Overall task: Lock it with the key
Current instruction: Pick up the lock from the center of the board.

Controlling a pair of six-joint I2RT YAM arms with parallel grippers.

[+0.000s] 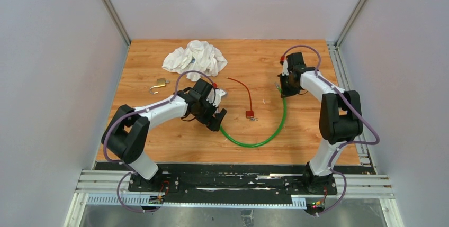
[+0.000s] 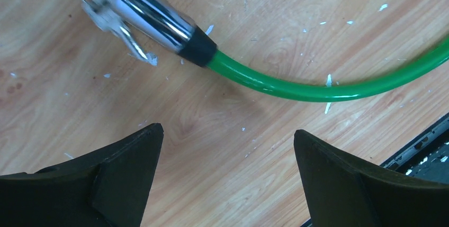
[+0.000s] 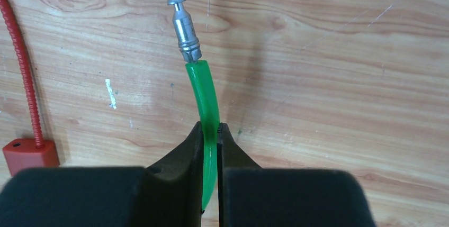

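Looking down from the top external camera, we see the green plastic-coated cable lock [image 1: 265, 139] lying in an open curve on the pale wooden table [image 1: 174, 142], its two ends well apart. The left gripper [image 1: 214, 116] hangs over the near-left end and the right gripper [image 1: 286, 85] is down at the far-right end. A thin red cable lock [image 1: 249, 114] lies inside the curve. A small brass padlock [image 1: 159, 84] and a crumpled white cloth [image 1: 195, 57] sit farther back, apart from the work.

From the left wrist, we see both black fingers spread wide with nothing between them, above bare wood. The shiny chrome barrel [image 2: 153, 18] of the lock lies just beyond them, joined to the cable by a black collar. What we take for a bunch of small metal keys [image 2: 129, 44] sits at its far end, too blurred to say whether one is seated.

From the right wrist, the fingers are clenched on the green cable a little behind its slim steel pin [image 3: 183, 26], which points away, free of the table's clutter.

We judge the cable springy rather than limp, so it will push back when bent towards the barrel. The barrel looks smooth, round and fairly heavy, likely to roll or slip. We would grip it across its middle, or on the black collar, clear of the keys.
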